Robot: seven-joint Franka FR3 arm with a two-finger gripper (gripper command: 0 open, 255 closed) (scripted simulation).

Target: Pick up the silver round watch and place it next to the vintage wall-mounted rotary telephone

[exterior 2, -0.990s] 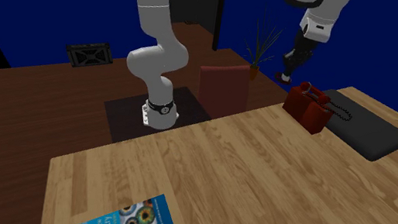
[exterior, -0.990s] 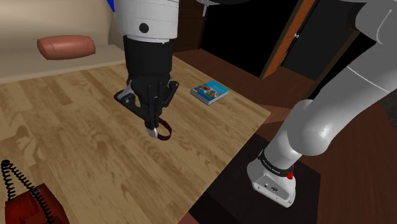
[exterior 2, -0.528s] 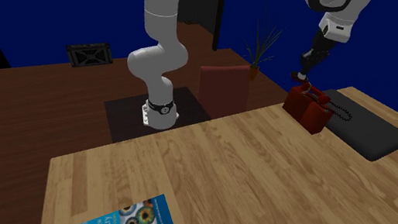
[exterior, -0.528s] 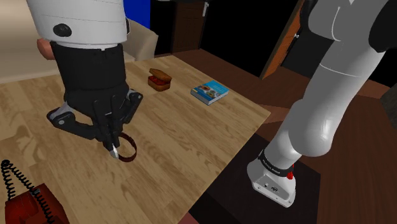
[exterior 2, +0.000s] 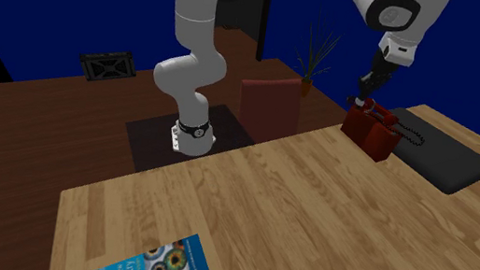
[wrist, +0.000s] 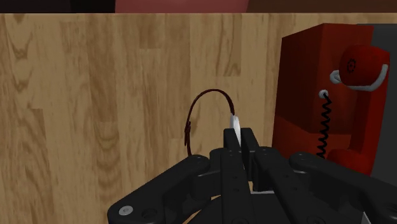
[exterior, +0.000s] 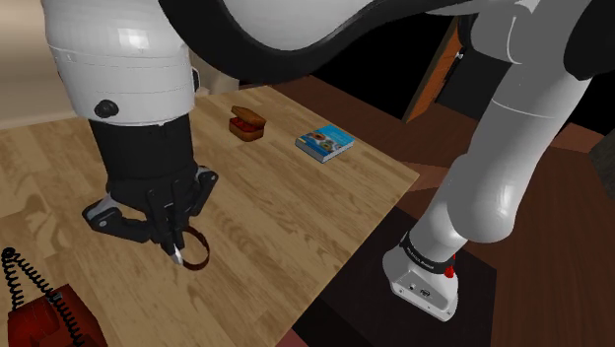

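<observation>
Wooden table [exterior: 296, 207] beneath, hand [wrist: 238, 141] clasps watch [wrist: 234, 121] near red telephone [wrist: 308, 89]

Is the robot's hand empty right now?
No, the gripper is shut on the watch, and the watch's dark strap loops out from between the black fingers.

A blue-covered book [exterior: 324, 144] is lying near the wooden table's [exterior: 296, 197] edge on the shoulder view's right, a small brown case [exterior: 247, 123] sitting near it. A dark mat [exterior 2: 442, 162] is covering another corner.
</observation>
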